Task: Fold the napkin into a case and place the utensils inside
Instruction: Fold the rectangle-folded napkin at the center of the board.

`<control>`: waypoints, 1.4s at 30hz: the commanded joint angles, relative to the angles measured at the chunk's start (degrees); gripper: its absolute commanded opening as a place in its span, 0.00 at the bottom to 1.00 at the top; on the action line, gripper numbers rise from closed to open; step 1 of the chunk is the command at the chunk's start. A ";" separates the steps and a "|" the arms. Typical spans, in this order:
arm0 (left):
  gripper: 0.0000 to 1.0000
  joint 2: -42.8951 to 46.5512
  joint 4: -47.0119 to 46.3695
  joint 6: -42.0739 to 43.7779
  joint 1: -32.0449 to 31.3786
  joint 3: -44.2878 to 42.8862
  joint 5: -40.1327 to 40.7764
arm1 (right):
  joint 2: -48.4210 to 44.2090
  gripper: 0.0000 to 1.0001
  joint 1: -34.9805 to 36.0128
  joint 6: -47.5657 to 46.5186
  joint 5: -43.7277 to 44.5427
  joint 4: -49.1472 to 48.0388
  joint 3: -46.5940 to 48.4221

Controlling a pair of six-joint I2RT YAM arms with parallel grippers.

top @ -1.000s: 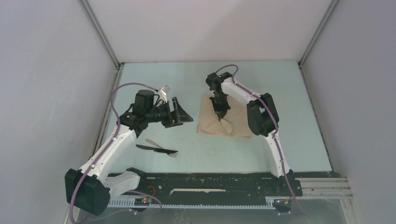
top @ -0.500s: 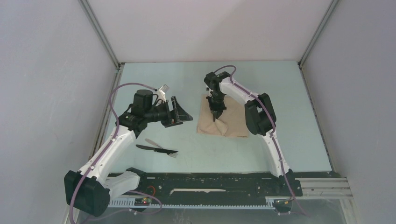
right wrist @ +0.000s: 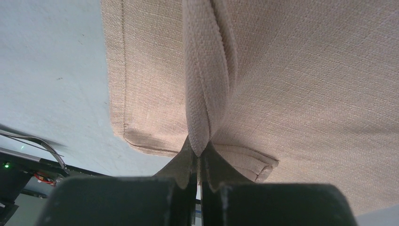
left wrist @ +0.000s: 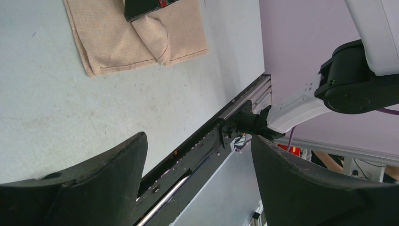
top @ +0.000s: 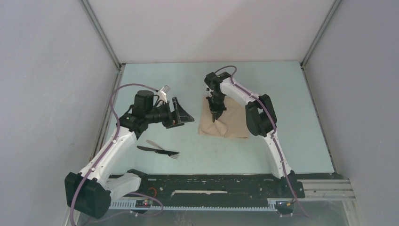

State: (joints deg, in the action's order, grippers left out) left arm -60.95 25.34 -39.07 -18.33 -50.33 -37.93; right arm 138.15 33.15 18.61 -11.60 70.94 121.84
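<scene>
Right end effector [top: 216, 119] carried the pinched napkin [top: 236, 125] leftward over pale-blue table [top: 282, 108].

Napkin [top: 234, 125]: tan-beige cloth, plain, folded to rectangle, stitched hem visible. Lies flat about centre of table [top: 282, 94]. One narrow ridge of cloth stands pinched up in its middle, with small puckers around.

Utensils [top: 159, 150]: slim black pieces and one pale grey, lying together, crossed. Close to near edge, toward left corner, well apart from napkin.
</scene>
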 commanded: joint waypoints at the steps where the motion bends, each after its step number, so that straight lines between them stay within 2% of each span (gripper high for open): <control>1: 0.86 1.51 -1.70 -0.79 0.46 1.28 -1.53 | 0.79 0.00 1.12 1.30 -0.97 0.51 3.23; 42: 0.86 1.53 -2.76 -1.64 0.56 1.79 -1.88 | 5.06 0.00 1.65 0.86 -1.63 2.78 8.93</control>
State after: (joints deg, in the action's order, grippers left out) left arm -60.95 24.53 -40.07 -18.22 -48.73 -38.76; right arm 142.28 33.95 18.61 -12.19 72.60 127.66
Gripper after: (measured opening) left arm 0.863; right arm 0.011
